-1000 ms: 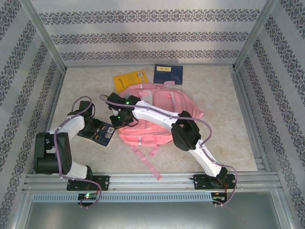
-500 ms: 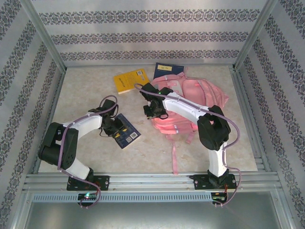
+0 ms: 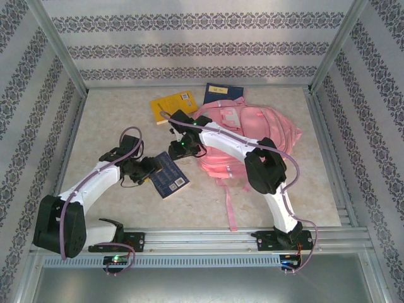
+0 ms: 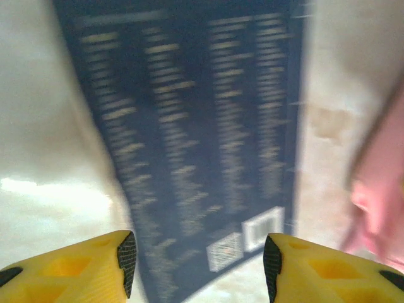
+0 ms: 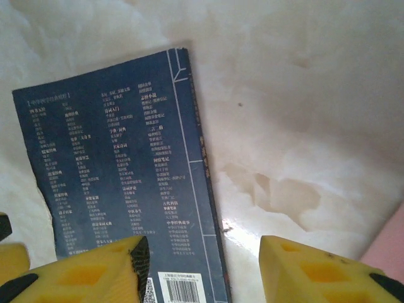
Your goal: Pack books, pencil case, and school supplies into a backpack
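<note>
Seen from above, the pink backpack [image 3: 252, 142] now lies at the far right of the table [image 3: 113, 120]. A second ago it lay in the middle. It is soft, rumpled fabric with white trim, and one long strap [image 3: 229, 202] trails toward the near edge. Half a second ago the right claw [image 3: 177, 150] was over the bag's left edge. It has since swung left, clear of the bag, and hangs above bare table just right of the dark book [image 3: 169, 177]. In its wrist view its blocky yellow fingers stand well apart and hold nothing.

The left claw [image 3: 150, 166] has drawn back toward the near left and points at the same book from the left. In its blurred wrist view the fingers are spread, with the book's near end between them, and nothing is gripped.

The dark book is thin and flat, with a navy cover printed in columns of small pale text and a white barcode. It has slid right across the table over the last second. The table is glossy, mottled cream stone. A yellow book [image 3: 170, 106] and a navy book [image 3: 222, 96] with a yellow label lie flat at the far side, and the navy one touches the backpack.
</note>
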Action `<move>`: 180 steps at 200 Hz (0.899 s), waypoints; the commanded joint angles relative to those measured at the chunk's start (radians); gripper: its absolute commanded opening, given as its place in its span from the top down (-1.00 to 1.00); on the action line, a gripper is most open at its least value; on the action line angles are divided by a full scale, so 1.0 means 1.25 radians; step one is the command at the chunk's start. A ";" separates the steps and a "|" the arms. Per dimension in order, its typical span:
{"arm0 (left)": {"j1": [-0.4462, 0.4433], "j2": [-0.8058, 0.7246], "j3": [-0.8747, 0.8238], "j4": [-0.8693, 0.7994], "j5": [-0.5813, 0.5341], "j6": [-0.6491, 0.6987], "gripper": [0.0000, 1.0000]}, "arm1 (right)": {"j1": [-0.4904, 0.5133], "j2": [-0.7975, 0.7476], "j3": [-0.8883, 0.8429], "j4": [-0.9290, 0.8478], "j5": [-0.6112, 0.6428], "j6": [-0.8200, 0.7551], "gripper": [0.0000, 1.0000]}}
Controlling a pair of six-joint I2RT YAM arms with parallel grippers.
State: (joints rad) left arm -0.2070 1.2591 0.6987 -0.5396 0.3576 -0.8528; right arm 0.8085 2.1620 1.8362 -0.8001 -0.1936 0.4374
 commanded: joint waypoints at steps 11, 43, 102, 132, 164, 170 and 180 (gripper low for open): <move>0.042 0.016 -0.052 0.022 -0.057 -0.032 -0.08 | 0.010 0.037 0.045 -0.046 0.018 -0.001 -0.03; 0.049 0.081 -0.067 0.141 -0.019 -0.037 -0.09 | 0.010 0.078 0.053 -0.038 -0.007 -0.003 -0.09; 0.050 0.156 -0.078 0.200 0.017 -0.039 0.09 | 0.018 0.159 0.088 -0.043 -0.091 -0.031 -0.08; 0.049 0.159 -0.089 0.211 0.030 -0.041 0.25 | 0.034 0.182 0.106 -0.053 -0.134 -0.058 -0.01; 0.049 0.170 -0.091 0.218 0.047 -0.040 0.38 | 0.035 0.136 0.056 -0.009 -0.220 -0.056 0.07; 0.049 0.172 -0.091 0.219 0.050 -0.038 0.39 | 0.034 0.124 0.041 0.004 -0.239 -0.052 0.07; 0.049 0.173 -0.092 0.220 0.055 -0.035 0.41 | 0.031 0.110 0.025 0.014 -0.274 -0.048 0.09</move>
State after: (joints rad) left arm -0.1291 1.4014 0.6228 -0.4519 0.3500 -0.9028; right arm 0.8391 2.3501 1.9194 -0.8265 -0.3744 0.3851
